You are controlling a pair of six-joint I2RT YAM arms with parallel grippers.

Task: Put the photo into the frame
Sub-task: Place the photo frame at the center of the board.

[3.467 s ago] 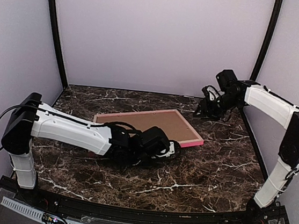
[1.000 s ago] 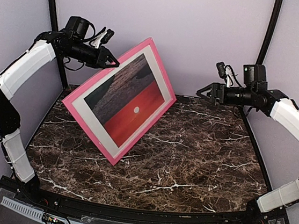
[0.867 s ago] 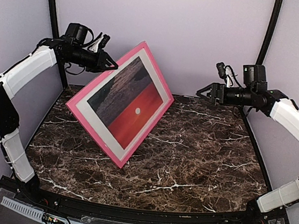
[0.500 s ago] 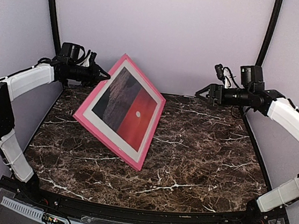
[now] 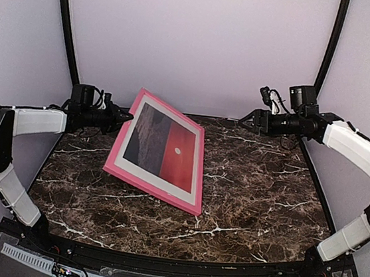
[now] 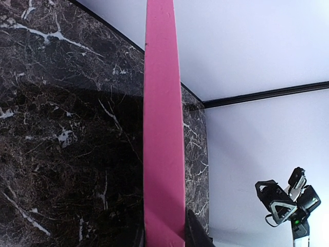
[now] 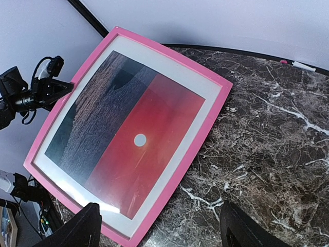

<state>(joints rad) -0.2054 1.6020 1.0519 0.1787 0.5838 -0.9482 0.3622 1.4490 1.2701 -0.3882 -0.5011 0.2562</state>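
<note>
1. Pink and thin-railed, the wooden picture frame (image 5: 120, 139) slopes. Its raised left rail is pinched narrowly in the left arm's fingers (image 5: 122, 113), and its near right corner appears to rest on the dark marble counter (image 5: 251, 199).
2. Inside the frame, picture side up, sits the red sunset photo with a white border (image 5: 170, 153).
3. Wide and empty, the right arm's fingers (image 5: 249, 119) hang well apart, beyond the frame's far right corner.
4. Only the left arm is placed to lower the held rail; that should lay the frame flat.
</note>
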